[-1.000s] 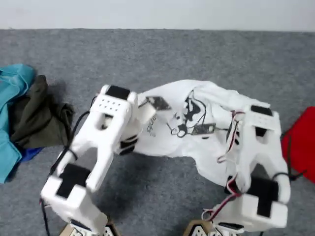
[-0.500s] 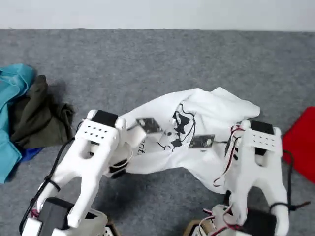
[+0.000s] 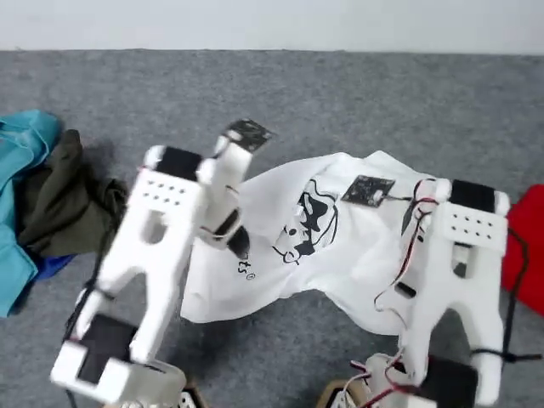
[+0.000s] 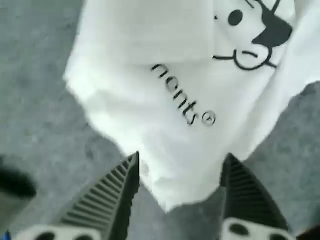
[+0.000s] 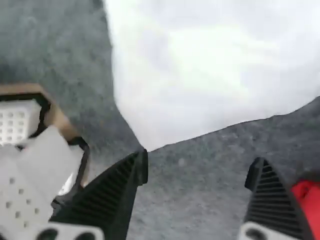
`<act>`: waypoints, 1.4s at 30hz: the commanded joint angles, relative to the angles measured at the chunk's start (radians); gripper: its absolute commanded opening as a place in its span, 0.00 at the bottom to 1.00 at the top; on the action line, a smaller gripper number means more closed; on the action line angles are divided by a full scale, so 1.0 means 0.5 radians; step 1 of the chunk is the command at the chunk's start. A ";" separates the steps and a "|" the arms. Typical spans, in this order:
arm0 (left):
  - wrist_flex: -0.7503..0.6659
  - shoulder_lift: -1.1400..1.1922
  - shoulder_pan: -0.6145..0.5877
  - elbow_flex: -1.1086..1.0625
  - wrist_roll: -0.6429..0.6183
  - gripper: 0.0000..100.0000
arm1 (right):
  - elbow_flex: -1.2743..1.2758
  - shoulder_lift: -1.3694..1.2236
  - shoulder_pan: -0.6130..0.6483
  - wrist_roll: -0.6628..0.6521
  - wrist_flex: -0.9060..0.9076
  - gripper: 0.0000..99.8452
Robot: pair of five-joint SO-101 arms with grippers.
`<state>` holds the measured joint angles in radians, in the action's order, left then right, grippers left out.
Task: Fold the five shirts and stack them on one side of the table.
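Left claw (image 4: 181,172), spread wide, hangs over the white shirt (image 4: 165,75); right claw (image 5: 200,175), even wider, just beside its edge.

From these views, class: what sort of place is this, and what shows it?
Probably a robotics workbench for cloth-folding practice: left arm and right arm at a grey table, a white shirt between them, more shirts heaped at its edge.

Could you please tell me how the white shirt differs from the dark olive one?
The white shirt lies spread out in the middle of the table; the olive shirt is bunched at its left side. The white shirt bears a black cartoon print; the olive shirt looks plain. The olive shirt rests against a teal shirt; the white shirt lies apart. Neither is folded.
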<state>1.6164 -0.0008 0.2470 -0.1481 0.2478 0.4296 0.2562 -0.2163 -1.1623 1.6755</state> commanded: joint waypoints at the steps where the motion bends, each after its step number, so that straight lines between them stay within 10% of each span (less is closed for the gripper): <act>1: -0.129 0.307 0.166 0.204 -0.031 0.22 | -0.144 -0.109 0.008 0.089 -0.032 0.32; 19: -0.175 1.356 0.236 1.180 -0.178 0.22 | -0.420 -0.410 0.008 0.089 0.038 0.32; 31: 0.037 1.501 0.212 1.425 0.261 0.01 | -0.420 -0.563 0.008 0.098 0.023 0.32; 42: -0.331 1.614 -0.445 2.205 0.258 0.01 | -0.408 -0.548 -0.133 0.144 0.044 0.32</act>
<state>1.5873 0.7864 0.1765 0.8431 0.3675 0.2639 -0.0292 -0.2440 -1.1024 1.6817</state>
